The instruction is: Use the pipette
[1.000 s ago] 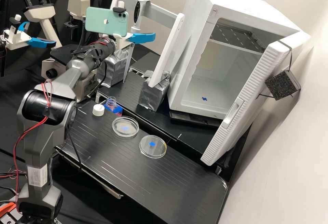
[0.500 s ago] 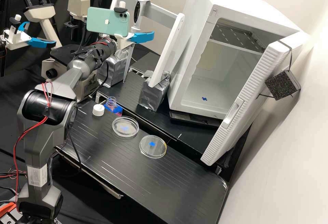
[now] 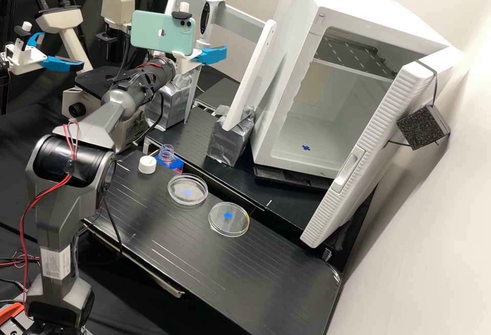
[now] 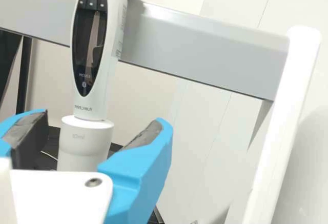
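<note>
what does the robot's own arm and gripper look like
The arm is dark grey with rounded, chunky joints, a black band at one joint, red and black cables and a pale printed label low down. The gripper has a white body with a round screw and two bright blue, angular fingers lined with dark grey pads.

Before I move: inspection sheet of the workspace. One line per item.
Surface: dark grooved bench, no spill seen.
Job's things: pipette upright at the rack; near dish, far dish, open bottle, white cap off beside it.
Clutter: silver-wrapped block at the rack's foot.
Gripper: open, pipette's lower body between the fingers in the wrist view.
Cables: red wires loop loosely off the arm.
Surroundings: white cabinet, door open; microscope behind.
</note>
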Available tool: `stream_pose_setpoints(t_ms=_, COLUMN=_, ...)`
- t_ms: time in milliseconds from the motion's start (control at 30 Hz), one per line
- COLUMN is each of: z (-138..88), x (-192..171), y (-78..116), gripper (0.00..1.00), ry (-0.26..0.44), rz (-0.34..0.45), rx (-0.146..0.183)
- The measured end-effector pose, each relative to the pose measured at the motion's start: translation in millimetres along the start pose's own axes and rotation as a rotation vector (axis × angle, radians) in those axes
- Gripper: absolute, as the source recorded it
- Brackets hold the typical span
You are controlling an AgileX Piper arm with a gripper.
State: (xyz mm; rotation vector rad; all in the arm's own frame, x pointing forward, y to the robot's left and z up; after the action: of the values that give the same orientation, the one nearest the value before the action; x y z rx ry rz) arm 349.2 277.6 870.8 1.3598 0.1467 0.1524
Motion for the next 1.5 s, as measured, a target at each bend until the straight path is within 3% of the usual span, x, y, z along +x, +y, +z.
stream_pose_setpoints(t_ms=1167, z=2.4, x=0.7, y=0.7, gripper=0.0, ry=0.004, rz=0.001, rx=-0.003)
stream_pose_setpoints(t_ms=1500, z=2.5, x=-1.8, y=0.4, gripper=0.0, ry=0.035, rz=-0.03, rx=0.084)
